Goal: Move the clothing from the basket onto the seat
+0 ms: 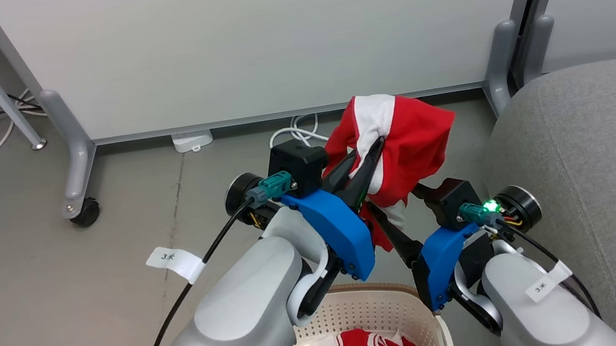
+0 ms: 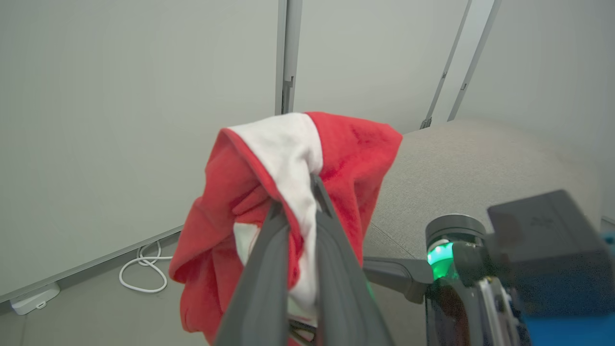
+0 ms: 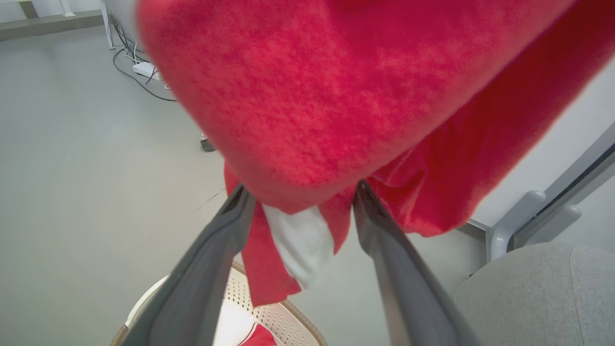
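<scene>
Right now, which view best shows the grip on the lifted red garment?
Left wrist view: the left fingers pinch the lifted garment at its white panel, sharp and unblocked. The head view shows it bunched over those fingers. The right wrist view gives a blurred red underside above the open right fingers.

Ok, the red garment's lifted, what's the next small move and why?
Probably close the right gripper on the garment, so that the left can let go: the left fingers are shut on the red garment, which hangs clear of the basket, and the seat lies on the right gripper's side.
</scene>
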{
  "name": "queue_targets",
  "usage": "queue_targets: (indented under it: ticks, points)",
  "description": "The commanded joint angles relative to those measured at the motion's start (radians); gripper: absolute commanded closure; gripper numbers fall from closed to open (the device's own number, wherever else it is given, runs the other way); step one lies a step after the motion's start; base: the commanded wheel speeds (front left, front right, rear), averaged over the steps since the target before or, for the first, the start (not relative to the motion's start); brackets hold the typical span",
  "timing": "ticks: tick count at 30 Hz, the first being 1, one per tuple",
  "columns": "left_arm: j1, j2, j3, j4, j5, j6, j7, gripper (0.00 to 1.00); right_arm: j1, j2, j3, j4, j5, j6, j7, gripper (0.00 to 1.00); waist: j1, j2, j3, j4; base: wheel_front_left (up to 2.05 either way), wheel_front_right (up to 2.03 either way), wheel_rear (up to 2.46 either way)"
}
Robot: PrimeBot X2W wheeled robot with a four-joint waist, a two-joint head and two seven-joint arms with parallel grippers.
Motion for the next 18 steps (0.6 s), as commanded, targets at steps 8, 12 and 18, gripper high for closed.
queue_targets:
  ticks: [8,12,18]
  points:
    - [-0.033,0.000,-0.033,-0.027,-0.036,0.008,0.001,1.00,-0.082,-0.003,0.062,0.120,0.039,0.000,-0.016,0.15,0.0000,-0.0001,0.007,0.012,0.00,0.00,0.00]
    - [-0.043,0.000,-0.046,-0.030,-0.048,0.013,-0.006,1.00,-0.104,-0.003,0.097,0.166,0.100,0.000,-0.013,1.00,0.0000,-0.0001,0.011,0.012,0.00,0.00,0.00]
    - [-0.050,0.000,-0.054,-0.013,-0.058,0.019,-0.017,1.00,-0.126,-0.003,0.137,0.202,0.159,0.000,-0.042,1.00,0.0000,-0.0001,0.014,0.005,0.00,0.00,0.00]
